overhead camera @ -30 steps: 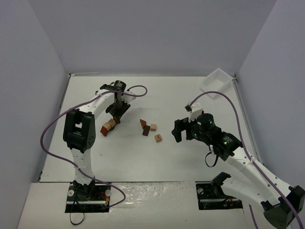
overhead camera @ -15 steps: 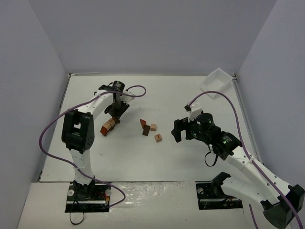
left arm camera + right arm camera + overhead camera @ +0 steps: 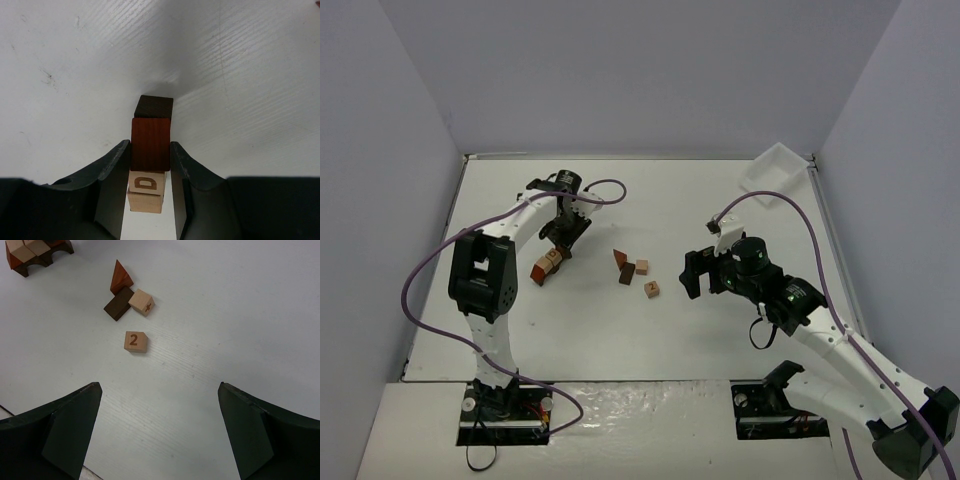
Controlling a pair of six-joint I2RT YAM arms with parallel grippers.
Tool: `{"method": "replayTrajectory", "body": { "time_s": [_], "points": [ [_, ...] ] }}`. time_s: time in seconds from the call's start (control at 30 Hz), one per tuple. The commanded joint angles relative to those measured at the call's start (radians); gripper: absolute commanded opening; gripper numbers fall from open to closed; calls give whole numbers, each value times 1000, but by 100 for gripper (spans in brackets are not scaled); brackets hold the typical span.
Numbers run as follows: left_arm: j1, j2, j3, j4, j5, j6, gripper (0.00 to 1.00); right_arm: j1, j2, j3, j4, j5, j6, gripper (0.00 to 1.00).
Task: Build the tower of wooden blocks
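The tower is a small cluster at the left. In the left wrist view it shows a red-brown block, a dark brown block beyond it, and a pale cube printed "D" on another pale block. My left gripper is shut on the red-brown block, both fingers touching its sides. Loose blocks lie mid-table: a red-brown wedge, a dark brown block, a pale cube and a pale cube printed "2". My right gripper is open and empty, right of them.
A white plastic tray stands at the far right corner. Grey walls enclose the table on the left, back and right. The tower also shows at the top left of the right wrist view.
The left arm has shifted very slightly at the tower. The loose blocks and the right arm have not moved.
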Motion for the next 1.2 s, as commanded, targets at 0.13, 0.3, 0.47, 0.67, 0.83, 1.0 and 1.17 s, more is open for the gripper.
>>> {"method": "replayTrajectory", "body": {
  "time_s": [0.13,0.3,0.47,0.67,0.83,1.0,1.17],
  "points": [
    [17,-75,1,1,-9,0,30,-7,9,39,35,-16,-4,100],
    [19,-80,-2,2,-9,-2,38,-7,6,39,35,-19,-5,100],
    [19,-84,-5,2,-6,-4,46,-7,6,37,35,-21,-3,100],
    [21,-105,12,3,-15,-16,49,-7,3,39,35,-25,-5,100],
    [19,-166,75,1,-8,-97,53,-7,11,47,35,-23,-7,100],
    [-10,-258,116,26,-3,-312,59,-7,10,52,35,-10,-5,100],
    [-116,-352,-3,113,-39,-614,60,-9,0,51,35,16,15,100]
  ]
}}
